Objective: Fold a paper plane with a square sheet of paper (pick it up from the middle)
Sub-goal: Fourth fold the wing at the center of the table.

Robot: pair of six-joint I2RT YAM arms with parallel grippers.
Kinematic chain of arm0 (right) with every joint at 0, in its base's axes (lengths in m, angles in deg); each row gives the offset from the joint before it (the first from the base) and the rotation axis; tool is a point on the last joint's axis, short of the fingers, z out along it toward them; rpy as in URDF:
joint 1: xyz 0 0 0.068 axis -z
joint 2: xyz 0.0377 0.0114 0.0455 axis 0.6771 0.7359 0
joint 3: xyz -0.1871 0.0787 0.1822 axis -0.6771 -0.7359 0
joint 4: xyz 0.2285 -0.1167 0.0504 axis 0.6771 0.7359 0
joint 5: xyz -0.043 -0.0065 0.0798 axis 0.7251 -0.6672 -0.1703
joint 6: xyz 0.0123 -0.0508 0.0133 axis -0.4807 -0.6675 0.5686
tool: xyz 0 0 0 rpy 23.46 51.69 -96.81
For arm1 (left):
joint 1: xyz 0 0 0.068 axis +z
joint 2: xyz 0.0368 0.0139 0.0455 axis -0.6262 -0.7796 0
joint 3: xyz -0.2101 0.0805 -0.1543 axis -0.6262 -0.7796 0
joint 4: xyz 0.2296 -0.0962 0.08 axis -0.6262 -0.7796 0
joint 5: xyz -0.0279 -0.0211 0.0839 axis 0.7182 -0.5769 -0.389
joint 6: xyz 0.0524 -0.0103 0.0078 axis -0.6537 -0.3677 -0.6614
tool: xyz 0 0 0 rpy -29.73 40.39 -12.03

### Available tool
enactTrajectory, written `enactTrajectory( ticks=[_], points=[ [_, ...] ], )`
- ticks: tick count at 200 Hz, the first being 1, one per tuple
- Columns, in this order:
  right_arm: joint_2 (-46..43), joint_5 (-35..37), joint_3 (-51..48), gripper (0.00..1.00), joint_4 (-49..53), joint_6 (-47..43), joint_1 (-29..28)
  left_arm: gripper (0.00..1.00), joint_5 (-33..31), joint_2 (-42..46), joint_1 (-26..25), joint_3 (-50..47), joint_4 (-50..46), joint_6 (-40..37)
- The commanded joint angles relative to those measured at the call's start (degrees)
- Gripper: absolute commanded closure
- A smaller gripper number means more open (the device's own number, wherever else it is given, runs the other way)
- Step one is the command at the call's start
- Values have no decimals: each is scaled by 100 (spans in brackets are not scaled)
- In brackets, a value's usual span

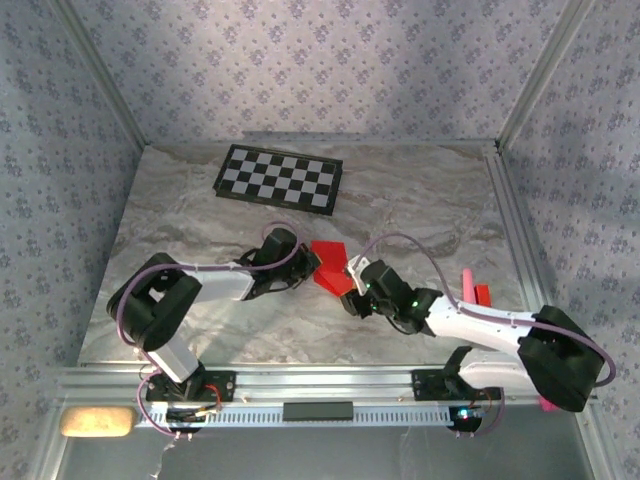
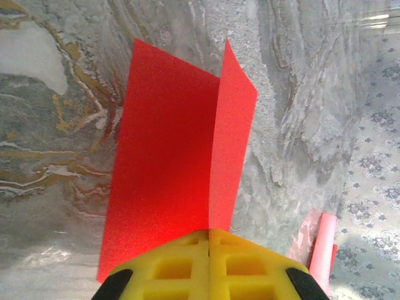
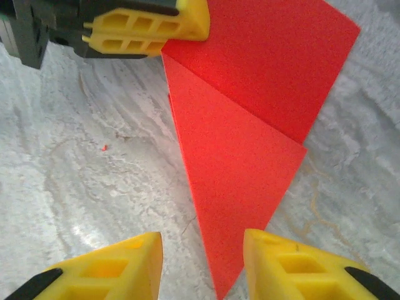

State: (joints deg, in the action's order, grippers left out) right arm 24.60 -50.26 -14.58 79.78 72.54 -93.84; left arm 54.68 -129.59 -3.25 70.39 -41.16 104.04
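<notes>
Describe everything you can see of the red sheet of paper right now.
The square sheet of paper is plain bright red, thin and matte, creased: two panels meet at a sharp fold, one tapering to a point. The left gripper is shut on its edge at the fold, holding it; the right gripper is open, straddling the pointed end without touching.

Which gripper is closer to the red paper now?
Left. The left gripper is shut on the red paper; the right gripper stands open around its pointed tip.
</notes>
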Motion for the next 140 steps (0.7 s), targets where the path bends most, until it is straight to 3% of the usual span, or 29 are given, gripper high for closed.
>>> enactTrajectory(
  ticks=[1, 104, 140],
  points=[
    [200, 1153, -16, 60, -629, -525, -272, 94, -79, 129, -10, 13, 65, 146],
    [1321, 1758, 416, 60, -924, -1022, -789, 94, -116, 250, -15, 43, -34, 168],
    [1649, 2050, 598, 63, -833, -1045, -870, 94, -110, 257, -16, 55, -47, 171]
  ],
)
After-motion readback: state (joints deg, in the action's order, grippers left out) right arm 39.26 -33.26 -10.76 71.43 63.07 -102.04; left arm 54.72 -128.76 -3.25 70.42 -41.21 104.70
